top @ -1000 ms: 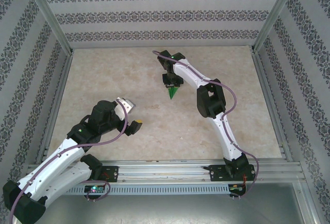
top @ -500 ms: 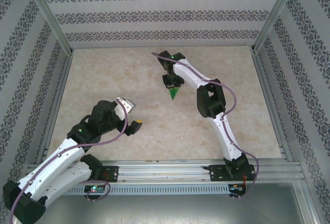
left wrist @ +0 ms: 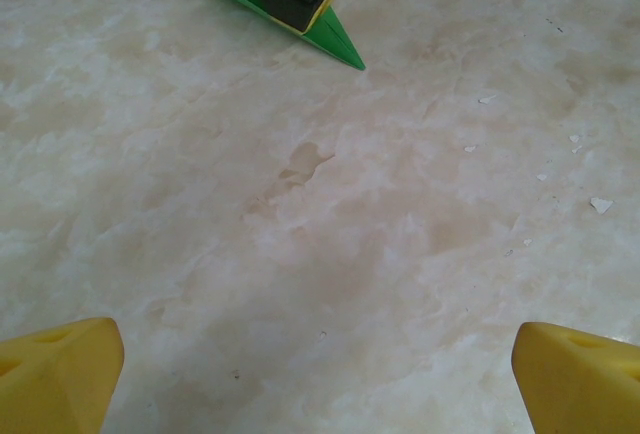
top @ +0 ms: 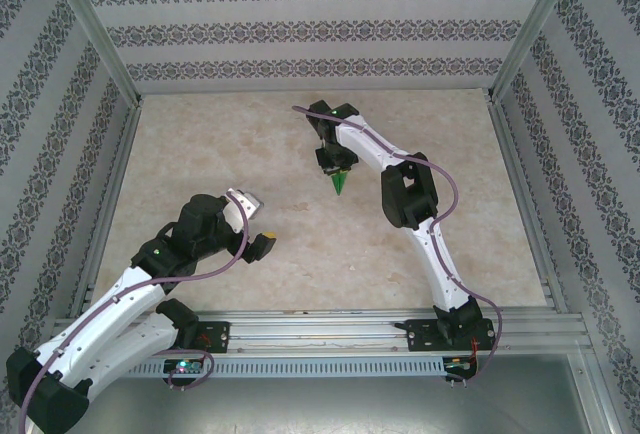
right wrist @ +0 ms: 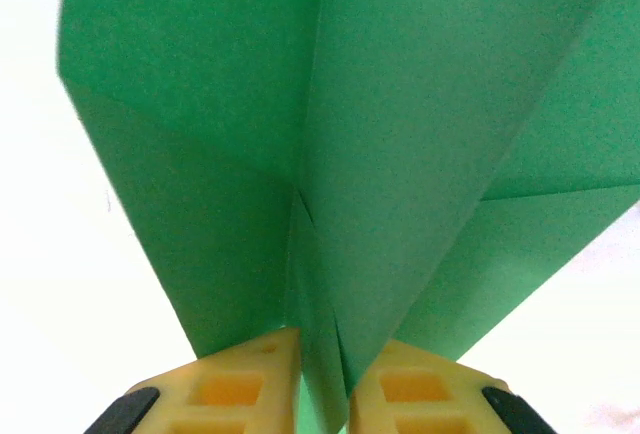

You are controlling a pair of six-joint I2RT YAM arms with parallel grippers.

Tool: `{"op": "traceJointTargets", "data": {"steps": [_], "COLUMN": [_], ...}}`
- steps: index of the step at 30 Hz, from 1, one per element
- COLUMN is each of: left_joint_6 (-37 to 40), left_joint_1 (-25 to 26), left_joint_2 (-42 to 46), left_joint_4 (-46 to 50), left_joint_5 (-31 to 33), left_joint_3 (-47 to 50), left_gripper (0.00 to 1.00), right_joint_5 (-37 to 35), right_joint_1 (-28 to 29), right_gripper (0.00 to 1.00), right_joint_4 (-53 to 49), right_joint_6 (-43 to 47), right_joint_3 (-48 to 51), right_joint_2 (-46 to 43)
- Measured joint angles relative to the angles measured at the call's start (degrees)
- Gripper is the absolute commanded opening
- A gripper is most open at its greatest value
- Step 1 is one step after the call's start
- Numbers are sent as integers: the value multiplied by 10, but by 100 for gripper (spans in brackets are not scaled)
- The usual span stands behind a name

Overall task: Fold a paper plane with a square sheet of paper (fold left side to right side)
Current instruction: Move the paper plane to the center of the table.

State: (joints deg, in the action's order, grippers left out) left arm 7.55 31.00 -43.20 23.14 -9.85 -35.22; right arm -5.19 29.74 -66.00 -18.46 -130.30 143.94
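The square sheet of paper stands folded into a bright green pointed paper plane [top: 340, 184] at the middle back of the table, its tip towards the near edge. My right gripper [top: 335, 163] is above it, shut on its centre fold. In the right wrist view the yellow fingers [right wrist: 240, 386] pinch that fold of the paper plane [right wrist: 400, 134], and flaps spread to both sides of my right gripper [right wrist: 322, 379]. My left gripper [top: 258, 222] hovers open at the left front, apart from the paper. Its view shows the plane's tip [left wrist: 338, 44] far ahead of my left gripper [left wrist: 320, 379].
The marble-look tabletop [top: 230, 154] is fenced by metal rails [top: 110, 194] and patterned walls [top: 300, 29]. Small white flecks [left wrist: 600, 204] lie on the surface to the right of my left gripper.
My right gripper has pinched a little tighter on the fold and shifted slightly right with the paper. The left arm has not moved.
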Motion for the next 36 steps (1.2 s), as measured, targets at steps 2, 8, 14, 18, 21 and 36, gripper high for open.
{"op": "traceJointTargets", "data": {"steps": [2, 8, 14, 18, 21, 36], "left_joint_6": [0, 0, 0, 0, 0, 0], "left_joint_1": [0, 0, 0, 0, 0, 0], "left_joint_2": [0, -2, -2, -2, -2, -3], "left_joint_4": [0, 0, 0, 0, 0, 0], "left_joint_5": [0, 0, 0, 0, 0, 0], "left_joint_3": [0, 0, 0, 0, 0, 0], "left_gripper": [100, 100, 100, 100, 100, 100], "right_joint_5": [0, 2, 10, 18, 24, 18], "right_joint_1": [0, 0, -1, -4, -8, -11], "right_gripper": [20, 26, 31, 34, 35, 43], "right_joint_4": [0, 0, 2, 9, 14, 18], "right_joint_6": [0, -11, -26, -31, -40, -73], "right_joint_3": [2, 2, 8, 20, 27, 39], "right_joint_2": [0, 0, 0, 0, -2, -11]}}
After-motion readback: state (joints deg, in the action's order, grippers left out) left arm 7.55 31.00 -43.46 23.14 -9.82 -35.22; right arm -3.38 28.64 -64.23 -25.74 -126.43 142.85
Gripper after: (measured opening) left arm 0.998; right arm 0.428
